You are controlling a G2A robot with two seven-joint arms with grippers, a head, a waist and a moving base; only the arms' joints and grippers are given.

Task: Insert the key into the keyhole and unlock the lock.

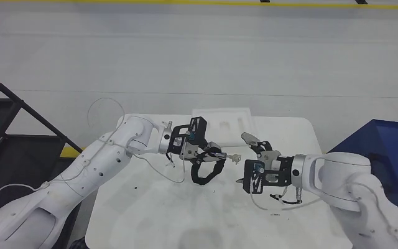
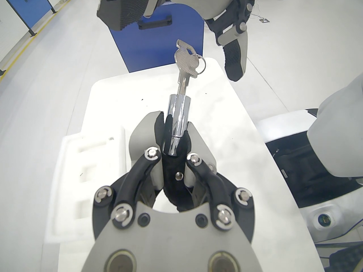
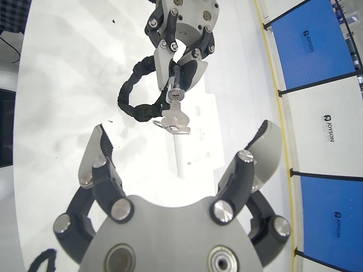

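My left gripper [image 2: 174, 131] is shut on the chrome cylinder [image 2: 178, 120] of a cable lock and holds it above the table. The lock's black cable [image 3: 133, 97] hangs in a loop below the gripper [image 1: 214, 152]. A silver key [image 2: 185, 63] with a small ring sticks out of the keyhole, its blade inside the cylinder [image 3: 175, 94]. My right gripper [image 3: 181, 134] is open and faces the key's head [image 3: 175, 120] from a short distance, one finger on either side of the key's line, touching nothing. From above, this gripper [image 1: 244, 159] sits just right of the key [image 1: 235, 157].
A white foam tray [image 1: 221, 118] with cut-out pockets lies at the far middle of the white table [image 1: 155, 211]. A blue bin [image 1: 373, 140] stands beyond the table's right end. Blue panels and a yellow floor line [image 3: 280, 86] border the room.
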